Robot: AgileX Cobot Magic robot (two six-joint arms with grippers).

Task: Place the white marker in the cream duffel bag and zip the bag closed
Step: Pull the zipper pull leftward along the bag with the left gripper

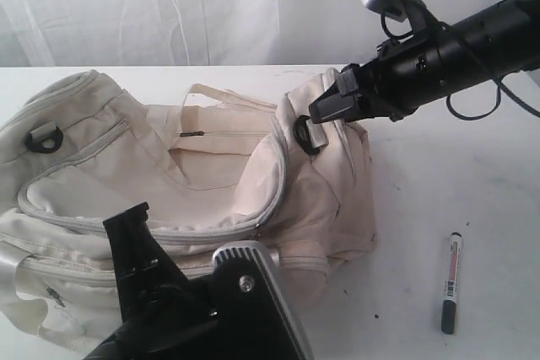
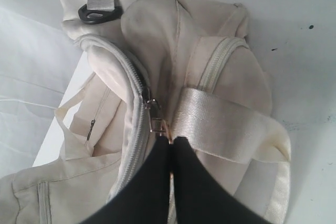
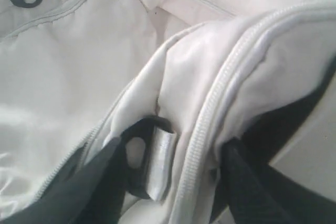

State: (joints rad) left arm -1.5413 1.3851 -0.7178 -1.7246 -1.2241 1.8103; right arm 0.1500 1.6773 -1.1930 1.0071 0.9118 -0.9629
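- White tabletop (image 1: 422,191): slim black-capped white marker (image 1: 451,282) at four o'clock of cream fabric duffel bag (image 1: 337,200).
- Left gripper (image 2: 170,142) clamps grey zipper pull (image 2: 156,121); right gripper (image 3: 174,156) gapes.
- Zipping now would likely exclude marker.

We see a white table (image 1: 422,174) with 2 things lying directly on it. The cream duffel bag (image 1: 211,183) slumps across its left and middle part, main zip gaping. The white marker (image 1: 451,282) lies flat on the bare top to the bag's right, well apart from it, its longer black end toward the near edge. A few small dark specks (image 2: 311,26) dot the surface around the bag's end.
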